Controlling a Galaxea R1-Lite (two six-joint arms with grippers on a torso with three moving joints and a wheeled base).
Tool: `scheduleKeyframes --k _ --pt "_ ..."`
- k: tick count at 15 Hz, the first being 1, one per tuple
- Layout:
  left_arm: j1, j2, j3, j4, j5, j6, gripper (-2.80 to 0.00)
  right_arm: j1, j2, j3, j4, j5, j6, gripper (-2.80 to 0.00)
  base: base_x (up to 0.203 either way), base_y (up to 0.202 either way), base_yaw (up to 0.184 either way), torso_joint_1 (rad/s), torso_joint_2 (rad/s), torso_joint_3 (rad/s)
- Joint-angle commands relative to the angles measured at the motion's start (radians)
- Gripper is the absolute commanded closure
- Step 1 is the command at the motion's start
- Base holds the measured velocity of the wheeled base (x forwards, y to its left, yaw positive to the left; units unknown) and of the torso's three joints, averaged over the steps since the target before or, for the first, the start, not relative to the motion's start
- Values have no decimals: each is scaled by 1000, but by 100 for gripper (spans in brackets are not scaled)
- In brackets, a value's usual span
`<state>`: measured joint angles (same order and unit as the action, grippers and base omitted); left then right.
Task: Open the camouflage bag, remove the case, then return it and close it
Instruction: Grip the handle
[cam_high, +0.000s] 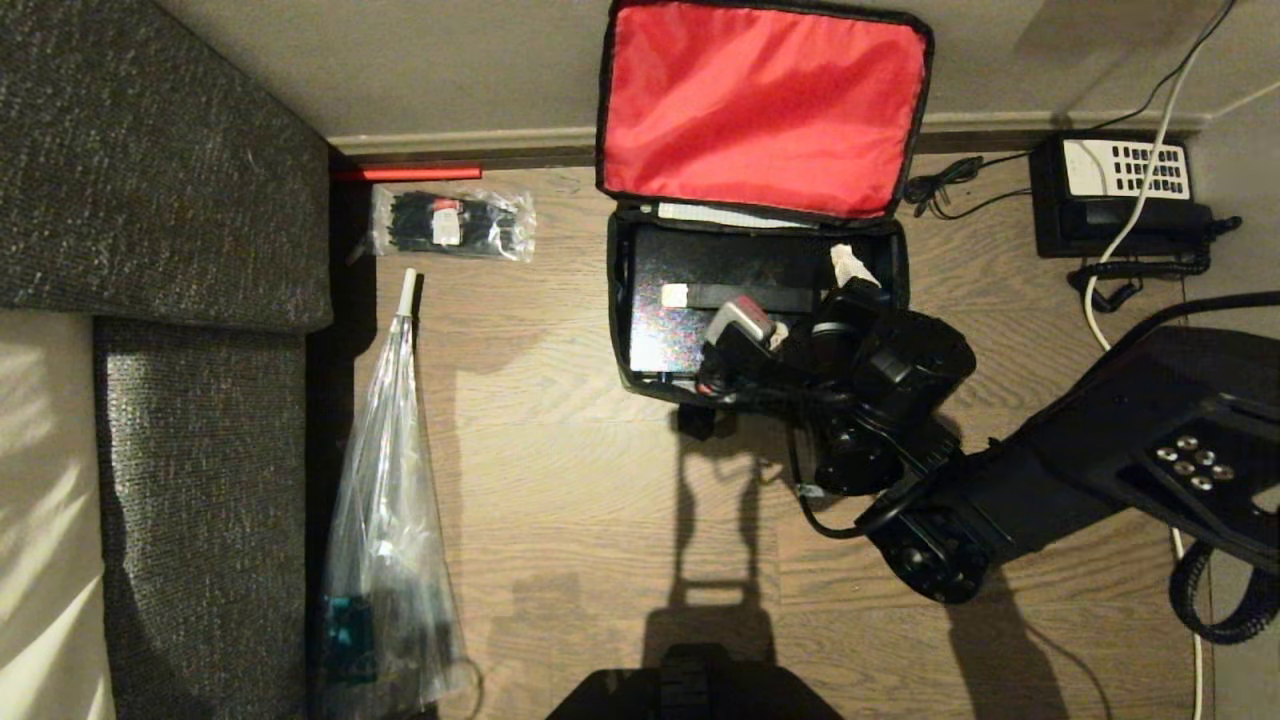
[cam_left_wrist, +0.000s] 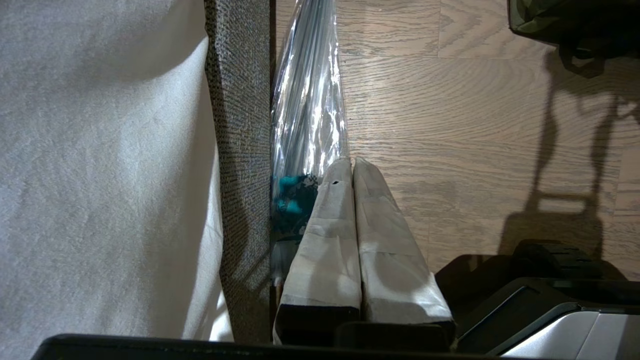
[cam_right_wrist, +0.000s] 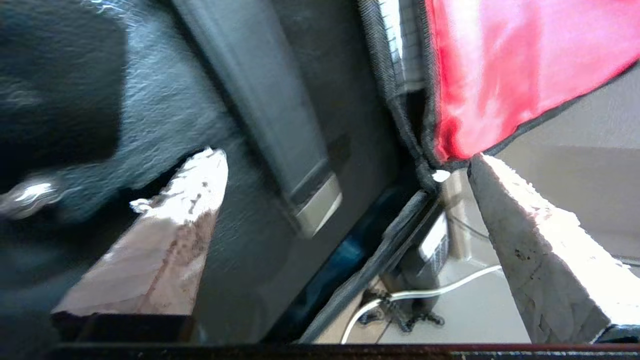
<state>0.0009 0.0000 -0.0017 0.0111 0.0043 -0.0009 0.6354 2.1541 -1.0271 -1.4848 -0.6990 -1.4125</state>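
Spread right pincer (cam_right_wrist: 345, 165) hung over the case (cam_high: 690, 300) inside the camouflage bag (cam_high: 760, 110); best straddled one edge before pinching.

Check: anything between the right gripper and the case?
Nothing visible. The camouflage bag has its red-lined lid flipped back, leaving the case exposed. The right gripper is open right over it, both fingers over the bag's opening.
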Motion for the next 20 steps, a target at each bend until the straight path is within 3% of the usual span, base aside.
scheduleKeyframes --k 1,13,20 --pt "1 0 0 0 0 -1 0 -18 46 -41 -16 3 -21 -280 0 0 0 0 0 0" --pt "1 0 0 0 0 -1 0 -23 114 -118 -36 12 0 -280 0 0 0 0 0 0" --pt "1 0 0 0 0 -1 0 -61 176 -215 -45 19 -36 -280 0 0 0 0 0 0"
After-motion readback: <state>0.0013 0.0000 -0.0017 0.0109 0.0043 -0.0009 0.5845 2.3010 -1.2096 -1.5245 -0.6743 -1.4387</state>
